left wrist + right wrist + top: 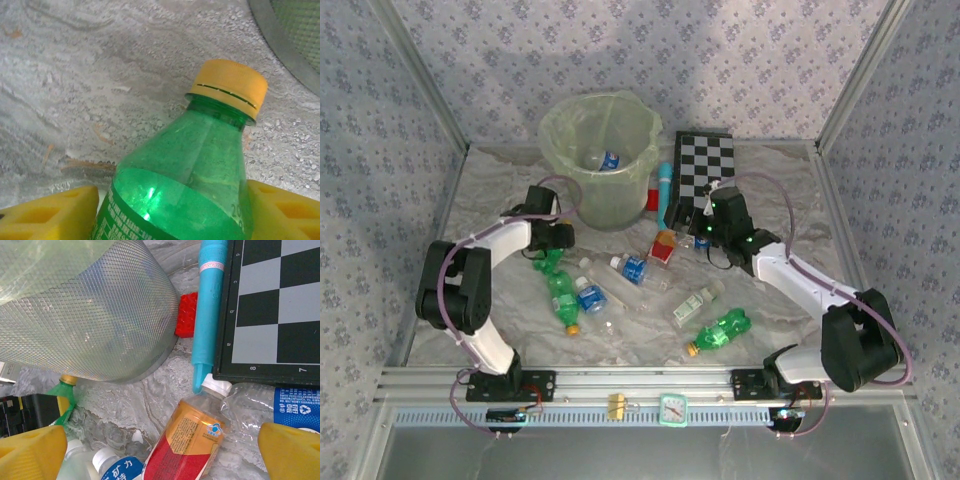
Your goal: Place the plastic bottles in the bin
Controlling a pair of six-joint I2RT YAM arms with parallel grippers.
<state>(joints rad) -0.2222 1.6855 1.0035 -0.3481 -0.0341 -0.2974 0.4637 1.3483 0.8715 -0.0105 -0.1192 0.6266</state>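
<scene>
Found the bin [612, 195] standing at the far centre of the table [490, 200], with one blue-labelled bottle [608, 160] already lying inside. Counted other bottles scattered on the marbled surface nearer than the bin. Among them were a green one [720, 332] at near right, a clear one with a pale label [693, 305] just left of it, and a blue-labelled one [635, 268] in the middle.

Saw the left gripper [172, 212] down low, just near-left of the bin and about half closed around a green bottle [200, 165], its yellow-orange cap [230, 85] pointing toward the bin's wall. Made out the yellow fingers [50, 215] right at the bottle's two sides — could not tell pressing from merely flanking.

Saw the right gripper [162, 450] to the right of the bin, spread wide and holding nothing, fingers well apart. Noted a red-labelled bottle [187, 440] with a white cap lying below and between them. Spotted, at that cap, the tip of a teal tube [210, 305] lying along the left edge of a checkerboard [270, 305], and a small red block [186, 315] between tube and bin.
</scene>
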